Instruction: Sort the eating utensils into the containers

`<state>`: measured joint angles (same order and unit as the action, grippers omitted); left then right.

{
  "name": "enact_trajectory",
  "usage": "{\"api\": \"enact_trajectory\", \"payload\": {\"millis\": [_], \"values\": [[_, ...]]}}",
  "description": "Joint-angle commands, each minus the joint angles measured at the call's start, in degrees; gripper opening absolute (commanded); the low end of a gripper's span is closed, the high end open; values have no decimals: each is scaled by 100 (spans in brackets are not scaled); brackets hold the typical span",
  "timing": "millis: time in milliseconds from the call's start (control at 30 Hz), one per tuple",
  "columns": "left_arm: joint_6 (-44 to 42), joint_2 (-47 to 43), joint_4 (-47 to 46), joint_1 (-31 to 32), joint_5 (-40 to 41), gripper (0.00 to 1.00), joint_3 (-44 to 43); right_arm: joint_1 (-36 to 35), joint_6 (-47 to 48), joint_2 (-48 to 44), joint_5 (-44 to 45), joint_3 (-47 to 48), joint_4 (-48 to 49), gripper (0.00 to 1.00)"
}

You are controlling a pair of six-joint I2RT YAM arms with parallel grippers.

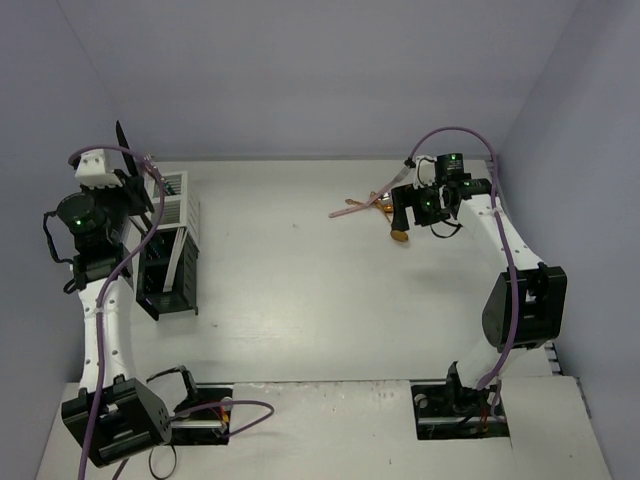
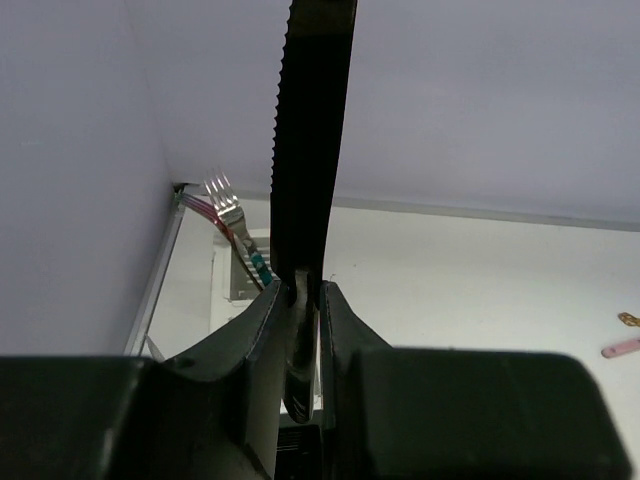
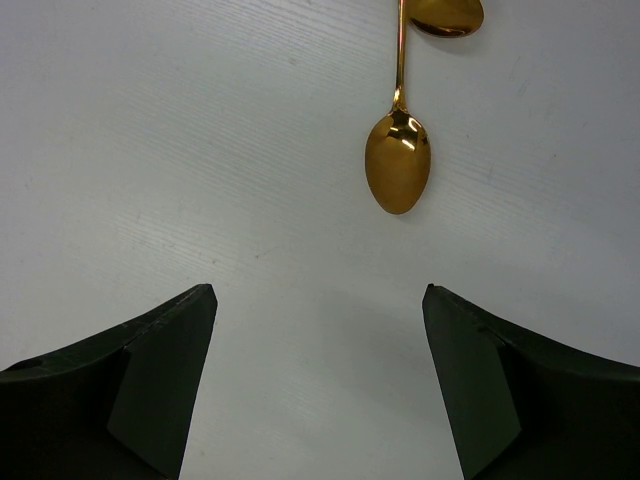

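Knife [image 2: 310,150], black and serrated, stands upright, clamped in your left gripper [image 2: 305,292] near the white caddy [image 1: 180,205]. Your right gripper [image 3: 320,330] hangs wide open, with a gold spoon [image 3: 398,165] lying just ahead on the table [image 3: 150,150].

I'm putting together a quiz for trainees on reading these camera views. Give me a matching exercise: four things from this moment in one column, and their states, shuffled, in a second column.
Things
1. black knife
2. gold spoon
3. teal-banded fork
4. right gripper

States
A. standing tines up, behind the knife in the left wrist view
B. jaws apart, holding nothing
C. clamped in the left gripper, serrated blade pointing up
D. lying flat on the table

Pairs: 1-C, 2-D, 3-A, 4-B
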<state>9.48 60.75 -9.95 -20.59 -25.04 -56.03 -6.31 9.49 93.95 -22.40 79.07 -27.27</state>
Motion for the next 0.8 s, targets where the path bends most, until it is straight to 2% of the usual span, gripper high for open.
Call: {"api": "enact_trajectory", "payload": {"millis": [0, 167, 533, 767], "values": [[246, -38, -1005, -296, -421, 0, 146, 14, -41, -99, -114, 188, 55, 82], [260, 74, -1419, -393, -580, 0, 599, 11, -17, -145, -98, 148, 55, 82], [263, 596, -2338, -393, -278, 0, 1371, 17, 38, -160, -61, 109, 46, 82], [280, 669, -2525, -394, -194, 0, 1652, 15, 52, -134, -70, 99, 46, 82]]}}
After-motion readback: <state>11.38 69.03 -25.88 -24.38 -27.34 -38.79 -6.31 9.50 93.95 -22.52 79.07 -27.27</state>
